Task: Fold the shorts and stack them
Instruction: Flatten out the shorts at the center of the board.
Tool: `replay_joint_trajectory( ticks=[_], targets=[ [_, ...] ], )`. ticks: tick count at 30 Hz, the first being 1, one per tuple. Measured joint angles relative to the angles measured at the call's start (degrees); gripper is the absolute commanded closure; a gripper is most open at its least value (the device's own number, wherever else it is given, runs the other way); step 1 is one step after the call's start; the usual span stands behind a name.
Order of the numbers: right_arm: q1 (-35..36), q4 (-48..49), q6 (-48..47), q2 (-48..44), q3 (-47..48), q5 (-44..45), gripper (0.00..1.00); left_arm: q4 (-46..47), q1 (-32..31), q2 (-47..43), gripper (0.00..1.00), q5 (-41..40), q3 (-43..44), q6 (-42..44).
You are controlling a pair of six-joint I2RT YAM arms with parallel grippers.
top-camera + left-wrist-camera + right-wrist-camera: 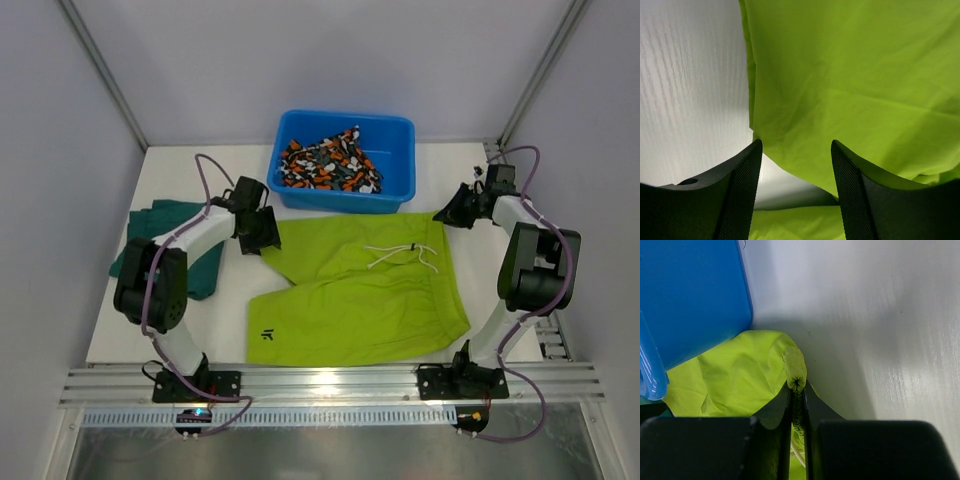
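Note:
The lime yellow-green shorts (360, 290) lie spread flat mid-table, white drawstring up. My left gripper (262, 238) hovers at their far left leg hem. In the left wrist view this gripper (796, 145) is open, with the lime cloth (850, 75) and bare table showing between its fingers (740, 190), nothing pinched. My right gripper (445, 215) is at the waistband's far right corner. In the right wrist view it (797, 387) is shut on a bunched fold of the lime shorts (735, 375). The dark teal-green shorts (150, 225) lie at the left, under my left arm. The camouflage shorts (330, 165) sit in the tub.
A blue plastic tub (395, 195) stands at the back centre, just behind the lime shorts, and its wall (690, 295) is close to my right gripper's left. White table (690, 90) shows left of the hem. Grey walls close in on both sides.

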Motion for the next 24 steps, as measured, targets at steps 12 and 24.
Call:
replay_joint_trajectory(
  ticks=[12,24],
  targets=[
    [0.0,0.2,-0.1,0.3,0.4,0.6,0.92,-2.4,0.2,10.2,1.00,-0.1,7.1,0.8],
    [0.1,0.8,0.2,1.6,0.4,1.4,0.90,-6.0,0.3,7.7,0.74,-7.5,17.5,1.7]
  ],
)
